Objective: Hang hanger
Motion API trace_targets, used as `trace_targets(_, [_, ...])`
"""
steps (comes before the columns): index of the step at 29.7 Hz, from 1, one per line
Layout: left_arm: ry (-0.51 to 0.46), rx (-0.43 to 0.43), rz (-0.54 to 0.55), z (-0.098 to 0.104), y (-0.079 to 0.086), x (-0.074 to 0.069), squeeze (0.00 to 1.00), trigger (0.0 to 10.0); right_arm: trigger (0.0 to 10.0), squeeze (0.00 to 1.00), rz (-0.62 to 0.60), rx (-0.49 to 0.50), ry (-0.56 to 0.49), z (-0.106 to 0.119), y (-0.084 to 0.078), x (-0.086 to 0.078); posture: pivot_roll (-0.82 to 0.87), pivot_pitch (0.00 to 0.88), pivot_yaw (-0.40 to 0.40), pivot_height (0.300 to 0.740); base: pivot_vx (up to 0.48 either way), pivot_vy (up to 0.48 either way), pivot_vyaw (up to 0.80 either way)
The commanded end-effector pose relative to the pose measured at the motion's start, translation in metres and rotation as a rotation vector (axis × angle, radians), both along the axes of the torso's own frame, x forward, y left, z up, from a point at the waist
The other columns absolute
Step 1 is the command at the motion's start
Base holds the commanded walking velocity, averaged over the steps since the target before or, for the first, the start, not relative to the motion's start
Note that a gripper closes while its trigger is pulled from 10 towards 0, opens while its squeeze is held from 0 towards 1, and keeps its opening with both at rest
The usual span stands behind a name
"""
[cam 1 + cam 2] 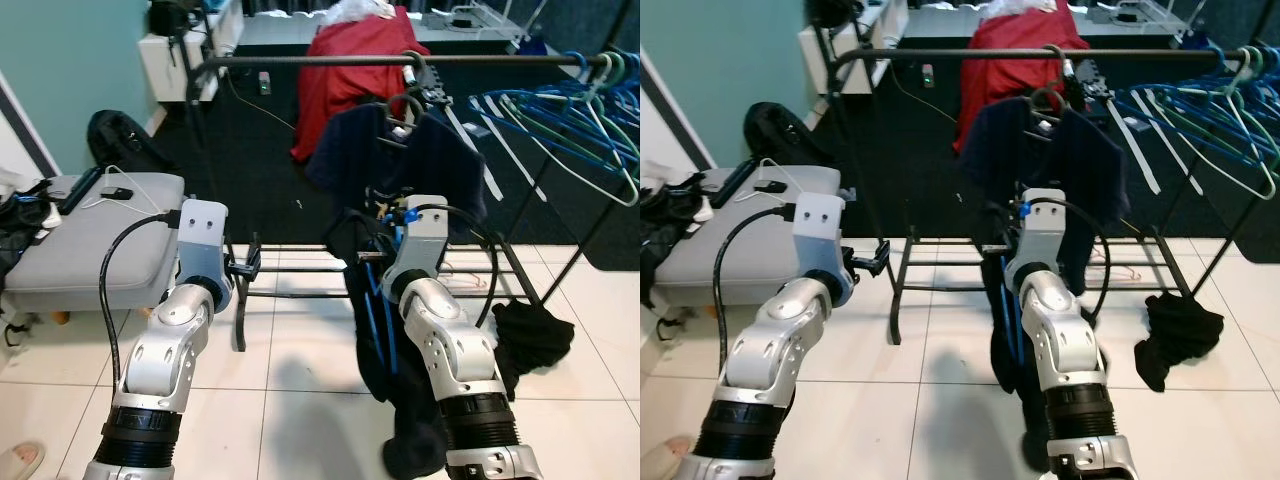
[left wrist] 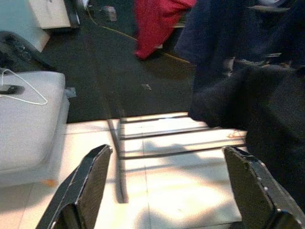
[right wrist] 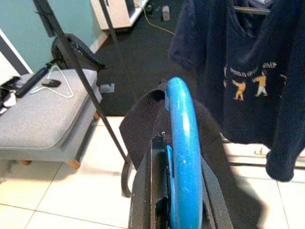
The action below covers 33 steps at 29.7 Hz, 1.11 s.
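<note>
We stand on pale floor tiles (image 1: 300, 390) meeting a dark carpet (image 1: 250, 160). A teal wall (image 1: 70, 60) rises at left, beside a grey cushioned bench (image 1: 90, 240) and white cabinet (image 1: 170, 55).

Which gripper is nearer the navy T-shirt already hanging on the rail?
Right. The right gripper, shut on the blue hanger with its dark garment, sits just below the navy T-shirt. The left gripper is open, off to the shirt's left above the tiles.
</note>
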<state>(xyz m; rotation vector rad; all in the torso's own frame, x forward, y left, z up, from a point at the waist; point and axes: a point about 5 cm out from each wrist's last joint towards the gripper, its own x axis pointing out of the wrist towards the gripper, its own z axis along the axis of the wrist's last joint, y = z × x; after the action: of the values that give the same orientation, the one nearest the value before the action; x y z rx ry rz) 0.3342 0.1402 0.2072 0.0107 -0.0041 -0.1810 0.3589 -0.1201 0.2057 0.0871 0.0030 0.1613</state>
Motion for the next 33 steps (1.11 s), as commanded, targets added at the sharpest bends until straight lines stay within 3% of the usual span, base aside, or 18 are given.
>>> trace_targets(1, [0.018, -0.03, -0.188, 0.006, -0.021, -0.009, 0.0, 10.0, 10.0, 0.0, 0.004, 0.014, -0.072, 0.017, -0.002, 0.004, -0.01, 0.148, 0.026, 0.74, 0.0, 0.0, 0.0])
trace_targets(2, [0.038, -0.021, -0.25, 0.004, -0.026, -0.012, 0.0, 10.0, 10.0, 0.0, 0.009, 0.02, -0.08, 0.02, -0.002, 0.008, -0.01, 0.148, 0.026, 0.74, 0.0, 0.0, 0.0])
trace_targets(4, [0.059, -0.015, -0.275, 0.001, -0.028, -0.013, 0.0, 10.0, 10.0, 0.0, 0.014, 0.025, -0.085, 0.023, -0.001, 0.01, -0.01, 0.152, 0.027, 0.74, 0.0, 0.0, 0.0])
trace_targets(5, [0.068, -0.006, -0.268, -0.002, -0.027, -0.012, 0.51, 10.0, 10.0, 0.0, 0.038, 0.034, -0.1, 0.03, 0.003, 0.013, -0.02, 0.15, 0.031, 0.74, 0.0, 0.0, 0.0])
trace_targets(9, [0.072, 0.0, -0.259, -0.004, -0.026, -0.011, 0.51, 10.0, 10.0, 0.0, 0.055, 0.039, -0.111, 0.034, 0.005, 0.014, -0.02, 0.151, 0.03, 0.74, 0.0, 0.0, 0.0])
trace_targets(10, [0.064, 0.002, -0.244, -0.004, -0.024, -0.009, 1.0, 10.0, 10.0, 0.0, 0.087, 0.034, -0.12, 0.04, 0.01, 0.016, -0.02, 0.151, 0.024, 0.74, 0.0, 0.0, 0.0])
trace_targets(16, [0.033, -0.036, -0.217, 0.0, -0.023, -0.002, 1.0, 10.0, 10.0, 0.0, 0.171, -0.004, -0.109, 0.044, 0.019, 0.017, -0.03, 0.149, 0.021, 0.74, 0.0, 0.0, 0.0])
trace_targets(19, [0.033, -0.07, -0.212, 0.006, -0.033, 0.006, 1.0, 10.0, 10.0, 0.0, 0.267, -0.044, -0.048, 0.034, 0.03, 0.011, -0.04, 0.155, 0.027, 0.74, 0.0, 0.0, 0.0])
trace_targets(27, [0.09, -0.047, -0.173, 0.001, -0.037, 0.017, 0.99, 10.0, 10.0, 0.0, 0.409, -0.072, 0.007, 0.026, 0.046, 0.001, -0.05, 0.167, 0.027, 0.74, 0.0, 0.0, 0.0])
trace_targets(28, [0.112, -0.012, -0.174, -0.002, -0.039, 0.021, 0.38, 10.0, 10.0, 0.0, 0.432, -0.075, 0.01, 0.026, 0.049, -0.001, -0.05, 0.171, 0.023, 0.74, 0.0, 0.0, 0.0])
trace_targets(30, [0.125, 0.013, -0.177, -0.004, -0.04, 0.022, 0.38, 10.0, 10.0, 0.0, 0.441, -0.077, 0.01, 0.026, 0.05, -0.001, -0.05, 0.172, 0.023, 0.74, 0.0, 0.0, 0.0])
trace_targets(31, [0.146, 0.037, -0.178, -0.007, -0.039, 0.023, 0.0, 10.0, 10.0, 0.0, 0.44, -0.075, 0.003, 0.029, 0.05, -0.001, -0.06, 0.175, 0.023, 0.74, 0.0, 0.0, 0.0])
trace_targets(33, [0.146, 0.037, -0.178, -0.007, -0.039, 0.023, 0.0, 10.0, 10.0, 0.0, 0.44, -0.075, 0.003, 0.029, 0.05, -0.001, -0.06, 0.175, 0.023, 0.74, 0.0, 0.0, 0.0])
